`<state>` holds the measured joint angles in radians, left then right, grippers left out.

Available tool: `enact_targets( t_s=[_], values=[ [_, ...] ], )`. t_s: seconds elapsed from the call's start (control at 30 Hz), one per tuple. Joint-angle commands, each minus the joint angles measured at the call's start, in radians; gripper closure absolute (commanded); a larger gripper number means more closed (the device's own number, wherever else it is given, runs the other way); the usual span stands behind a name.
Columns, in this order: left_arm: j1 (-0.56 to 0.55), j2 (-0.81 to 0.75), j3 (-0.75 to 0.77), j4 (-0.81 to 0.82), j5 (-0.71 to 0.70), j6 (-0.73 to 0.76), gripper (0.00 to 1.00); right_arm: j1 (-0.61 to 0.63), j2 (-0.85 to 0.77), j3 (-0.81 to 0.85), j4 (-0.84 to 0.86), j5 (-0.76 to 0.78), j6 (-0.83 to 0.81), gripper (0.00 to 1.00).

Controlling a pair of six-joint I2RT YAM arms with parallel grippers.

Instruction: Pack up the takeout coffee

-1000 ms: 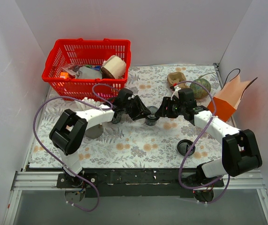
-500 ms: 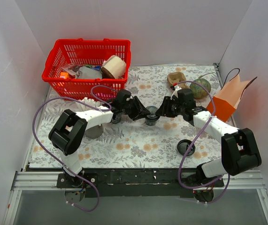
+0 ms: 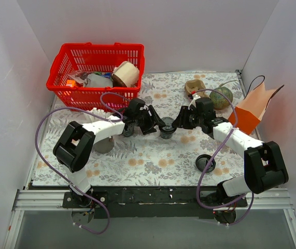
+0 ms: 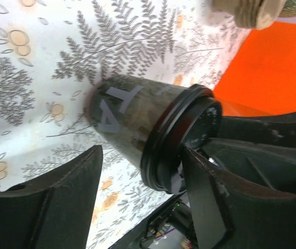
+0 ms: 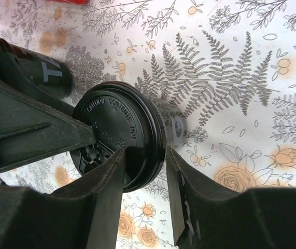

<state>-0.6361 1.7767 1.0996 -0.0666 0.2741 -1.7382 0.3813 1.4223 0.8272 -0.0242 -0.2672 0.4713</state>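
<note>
The takeout coffee (image 3: 166, 130) is a small black cup with a black lid, standing on the flowered cloth mid-table. My left gripper (image 3: 159, 126) reaches it from the left and my right gripper (image 3: 173, 125) from the right. In the left wrist view the cup (image 4: 129, 116) lies between the open fingers of my left gripper (image 4: 142, 155). One finger (image 4: 205, 192) touches the lid's rim (image 4: 160, 155); the other stands apart. In the right wrist view my right gripper (image 5: 145, 155) straddles the edge of the lid (image 5: 116, 129), one finger on its top and one outside its rim.
A red basket (image 3: 65, 85) of odds and ends stands at the back left. An orange paper bag (image 3: 251, 111) leans at the right wall. A loose flat black lid (image 3: 206, 163) lies front right. A grey cup (image 3: 104, 145) sits partly under my left arm.
The right jaws have narrowed around the lid's edge. The left jaws closed a little, then widened again. Both wrists crept slightly toward the back; the cup barely shifted.
</note>
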Motion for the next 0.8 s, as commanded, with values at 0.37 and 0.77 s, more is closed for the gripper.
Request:
enact_targets(
  t_s=[0.37,0.77],
  values=[
    [0.012,-0.049,0.160,-0.174,-0.059,0.141,0.12,-0.004,-0.016,0.142,-0.042,0.005,0.018,0.38],
    [0.015,0.056,0.195,-0.183,-0.087,0.137,0.21,-0.004,0.089,0.132,-0.019,-0.030,0.036,0.36]
  ],
)
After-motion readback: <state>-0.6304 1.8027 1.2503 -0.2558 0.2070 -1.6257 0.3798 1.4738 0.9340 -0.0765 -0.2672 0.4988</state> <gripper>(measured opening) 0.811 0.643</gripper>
